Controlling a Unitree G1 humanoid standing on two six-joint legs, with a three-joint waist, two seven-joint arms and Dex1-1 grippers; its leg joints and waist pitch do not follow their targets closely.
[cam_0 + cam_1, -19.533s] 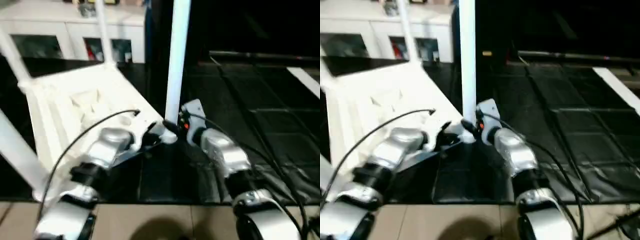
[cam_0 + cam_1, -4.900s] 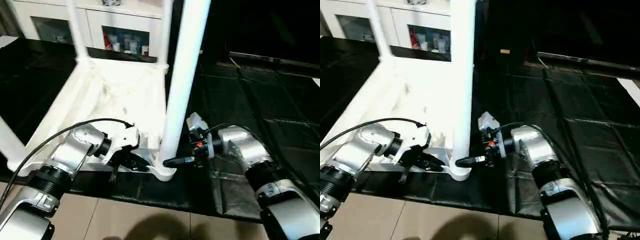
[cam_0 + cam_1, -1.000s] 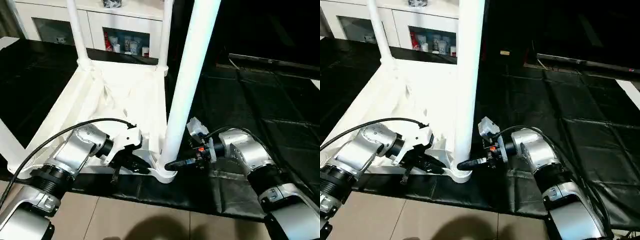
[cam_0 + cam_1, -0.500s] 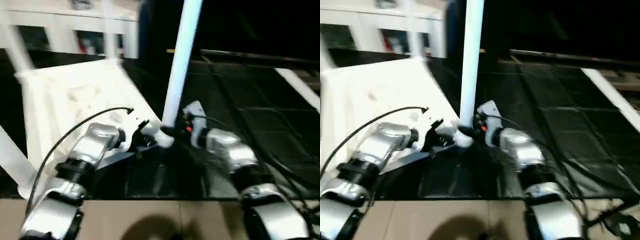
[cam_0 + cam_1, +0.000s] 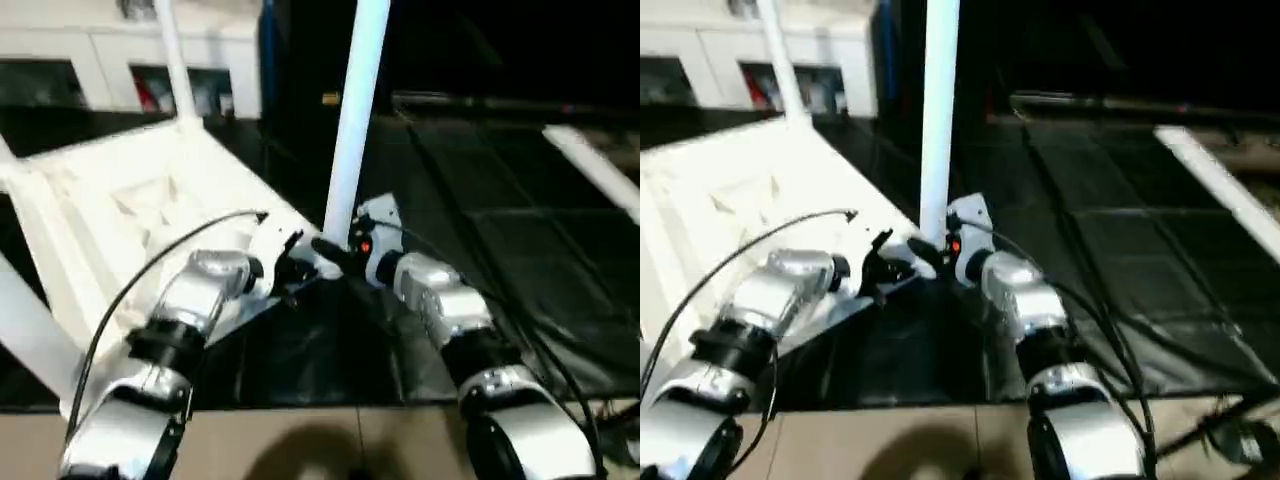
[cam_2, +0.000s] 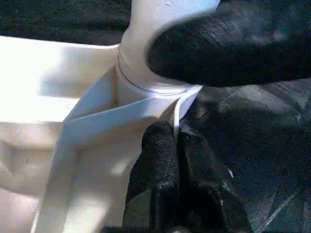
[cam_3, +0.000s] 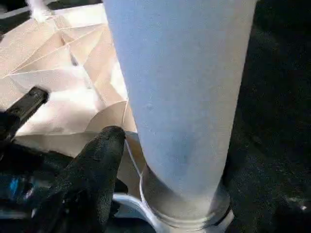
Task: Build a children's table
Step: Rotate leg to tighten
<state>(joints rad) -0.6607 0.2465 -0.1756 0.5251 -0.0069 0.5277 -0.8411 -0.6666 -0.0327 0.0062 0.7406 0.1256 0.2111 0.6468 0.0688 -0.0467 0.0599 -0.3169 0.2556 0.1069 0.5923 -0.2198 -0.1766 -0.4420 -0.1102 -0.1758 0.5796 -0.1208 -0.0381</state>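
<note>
While the table top (image 5: 130, 215) lies underside up on the black mat (image 5: 520, 250), the leg (image 5: 352, 130) stands upright in the socket at its near right corner, long axis vertical. The right gripper (image 5: 335, 252) reaches this leg's base from the right; I cannot tell if it grips. The left gripper (image 6: 167, 145), fingers pressed together, pinches the top's rim just beside that socket.

Black mat (image 5: 520, 240) on a work table; upturned table top (image 5: 130, 215) lies on it.
</note>
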